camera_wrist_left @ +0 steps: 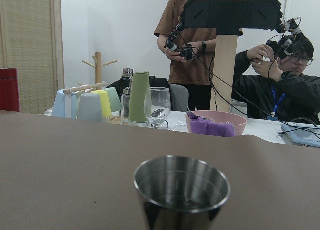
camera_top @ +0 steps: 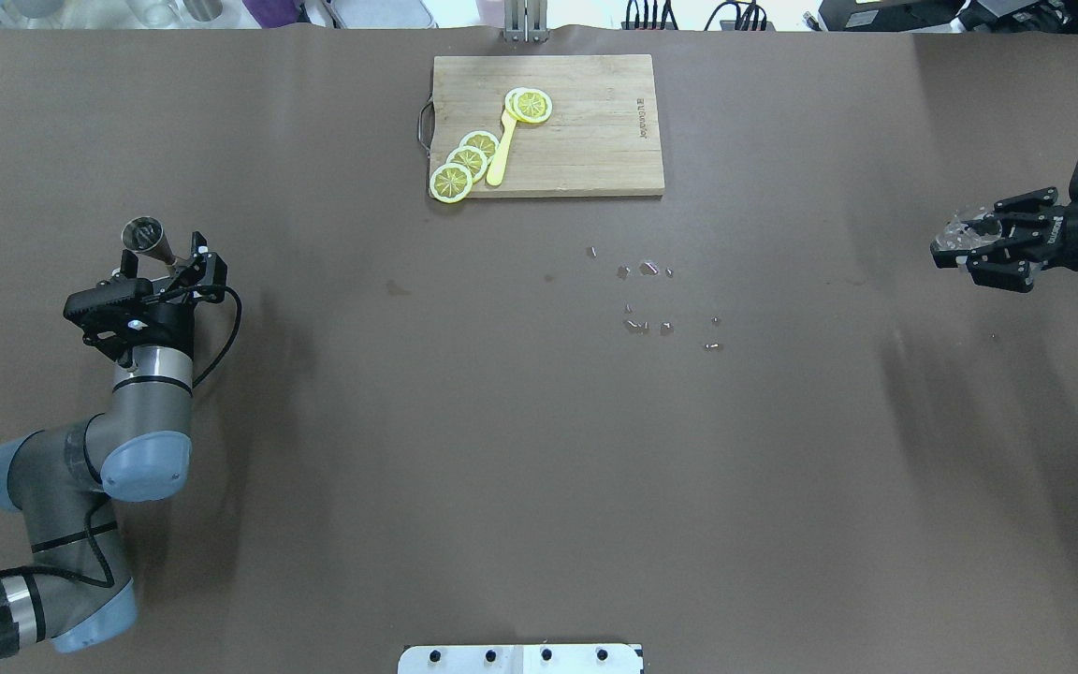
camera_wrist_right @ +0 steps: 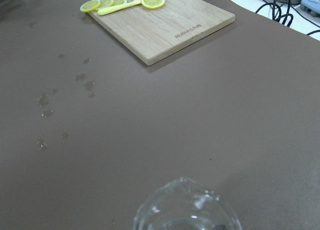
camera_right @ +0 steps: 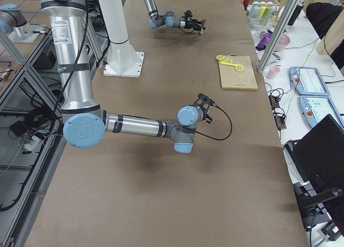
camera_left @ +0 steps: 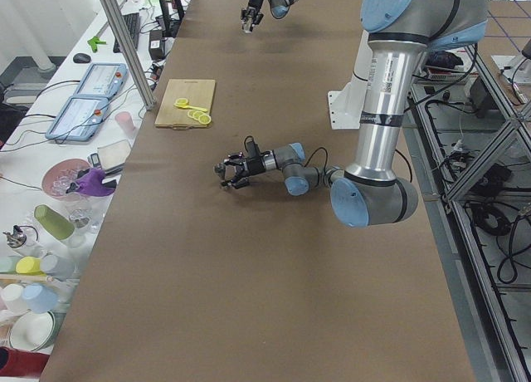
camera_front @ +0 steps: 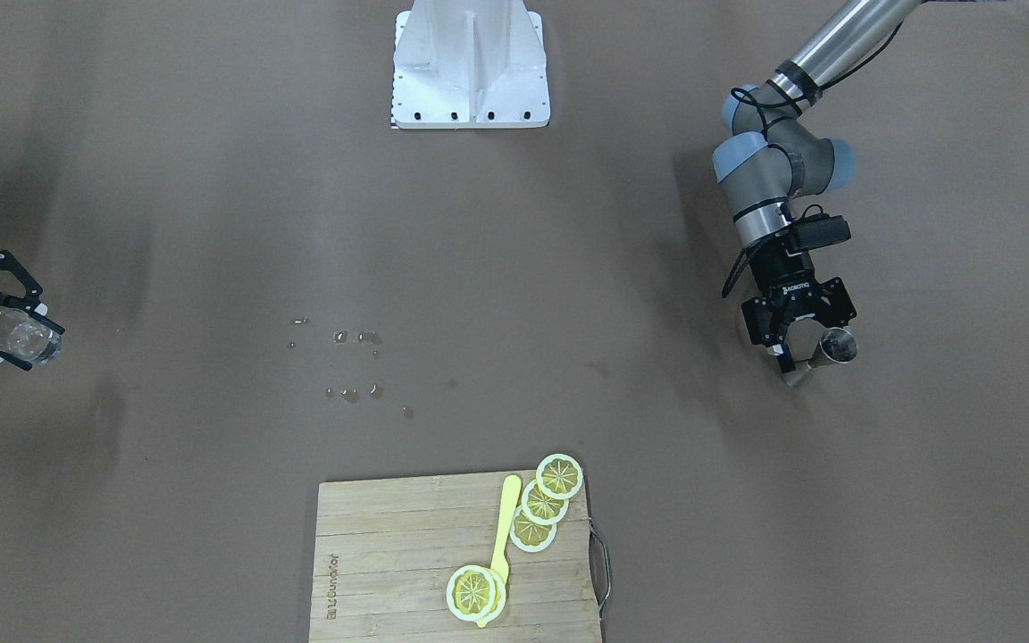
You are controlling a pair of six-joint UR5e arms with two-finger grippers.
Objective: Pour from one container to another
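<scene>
A tapered steel cup [camera_top: 148,239] stands upright at the table's left side, and my left gripper [camera_top: 167,269] is open beside it. The left wrist view shows the steel cup [camera_wrist_left: 181,190] from close up, its mouth open upward. In the front-facing view the steel cup [camera_front: 836,346] sits beside the left gripper [camera_front: 807,354] at the right. At the far right of the table my right gripper [camera_top: 969,245] is shut on a clear glass [camera_top: 968,227]. This clear glass [camera_wrist_right: 185,212] fills the bottom of the right wrist view; what it holds I cannot tell.
A wooden cutting board [camera_top: 586,140] with lemon slices [camera_top: 464,164] and a yellow spoon [camera_top: 502,154] lies at the table's far edge. Water drops [camera_top: 647,300] are scattered on the brown table between the arms. The white robot base [camera_front: 470,67] stands on the near side.
</scene>
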